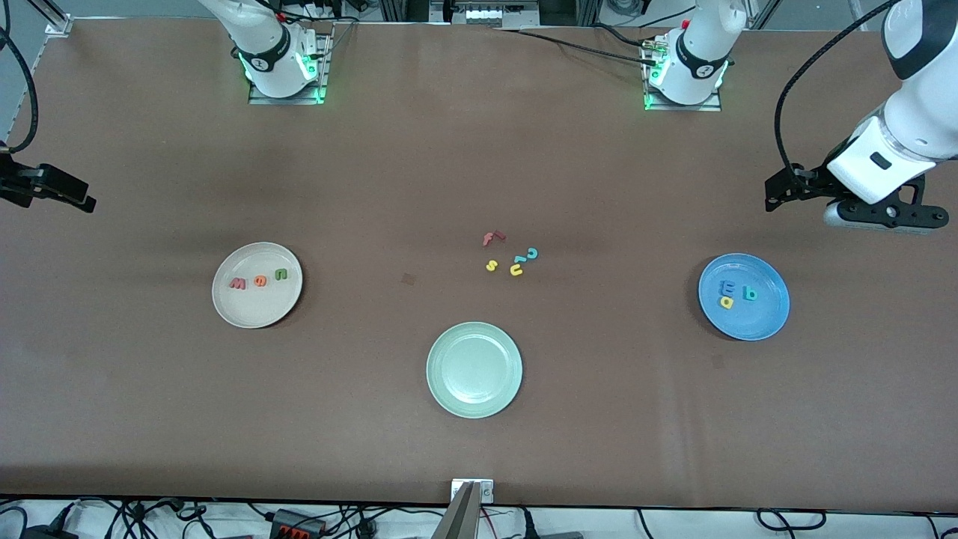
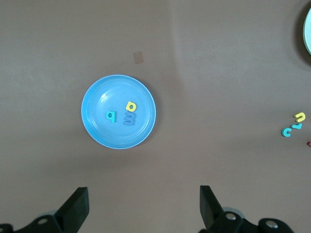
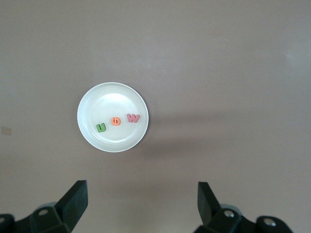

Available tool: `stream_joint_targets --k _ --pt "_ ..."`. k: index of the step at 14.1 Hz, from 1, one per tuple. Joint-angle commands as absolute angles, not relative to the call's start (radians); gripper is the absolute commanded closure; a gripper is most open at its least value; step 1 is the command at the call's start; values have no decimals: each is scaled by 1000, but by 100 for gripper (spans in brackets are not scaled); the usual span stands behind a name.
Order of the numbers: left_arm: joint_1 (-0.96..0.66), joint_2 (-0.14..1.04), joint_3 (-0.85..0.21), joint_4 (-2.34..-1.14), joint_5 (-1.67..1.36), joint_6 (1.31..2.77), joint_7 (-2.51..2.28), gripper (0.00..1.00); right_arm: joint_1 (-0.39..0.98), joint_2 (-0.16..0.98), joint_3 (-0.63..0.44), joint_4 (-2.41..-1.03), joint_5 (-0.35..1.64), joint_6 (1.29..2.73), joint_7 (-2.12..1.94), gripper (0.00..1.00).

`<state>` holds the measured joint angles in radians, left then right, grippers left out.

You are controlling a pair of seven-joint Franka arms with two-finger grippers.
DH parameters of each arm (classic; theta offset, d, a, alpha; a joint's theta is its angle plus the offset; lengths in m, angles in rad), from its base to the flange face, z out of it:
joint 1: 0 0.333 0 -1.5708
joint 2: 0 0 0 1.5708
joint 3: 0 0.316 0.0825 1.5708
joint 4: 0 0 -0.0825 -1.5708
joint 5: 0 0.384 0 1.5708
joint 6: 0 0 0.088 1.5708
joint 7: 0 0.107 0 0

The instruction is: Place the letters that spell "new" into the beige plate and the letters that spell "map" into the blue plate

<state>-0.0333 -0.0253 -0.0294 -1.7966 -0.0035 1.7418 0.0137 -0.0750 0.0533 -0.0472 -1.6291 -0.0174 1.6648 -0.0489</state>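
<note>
Step in hand: it seems the sorting itself is finished; both arms are raised and away from the plates.
Beige plate: the round cream plate with a low rim (image 1: 257, 285) lies toward the right arm's end of the table and holds the dark green n (image 1: 281, 274), the orange e (image 1: 259, 281) and the pinkish-red w (image 1: 237, 284) in a row.
Blue plate: the round bright blue plate (image 1: 744, 296) lies toward the left arm's end; inside are the blue m (image 1: 727, 287), the yellow a (image 1: 725, 302) and the teal p (image 1: 749, 294), close together.
Left gripper: the left gripper (image 2: 144, 204) hangs high over the table by the blue plate, fingers wide apart, holding nothing.
Right gripper: the right gripper (image 3: 142, 201) hangs over the table edge by the beige plate, fingers apart, empty.
Leftover letters: the red f (image 1: 492, 238), yellow s (image 1: 492, 265), yellow u (image 1: 516, 269) and teal hooked letter (image 1: 531, 254) lie on the brown table (image 1: 479, 150) near the middle; the pale green plate (image 1: 474, 369), nearer to the camera, is empty.
Next move: I judge no more picking is needed; the leftover letters should stay where they are.
</note>
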Motion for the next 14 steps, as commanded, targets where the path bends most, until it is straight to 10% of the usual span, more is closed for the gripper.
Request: stream_joint_targets --k 1,14 --pt "-41 -40 -35 -1784 17 1720 14 0 -83 -9 -43 -1709 -29 1687 -66 0" --pt "-41 -26 -35 -1756 15 1718 12 0 -89 -25 -51 -1740 -29 1684 -75 0"
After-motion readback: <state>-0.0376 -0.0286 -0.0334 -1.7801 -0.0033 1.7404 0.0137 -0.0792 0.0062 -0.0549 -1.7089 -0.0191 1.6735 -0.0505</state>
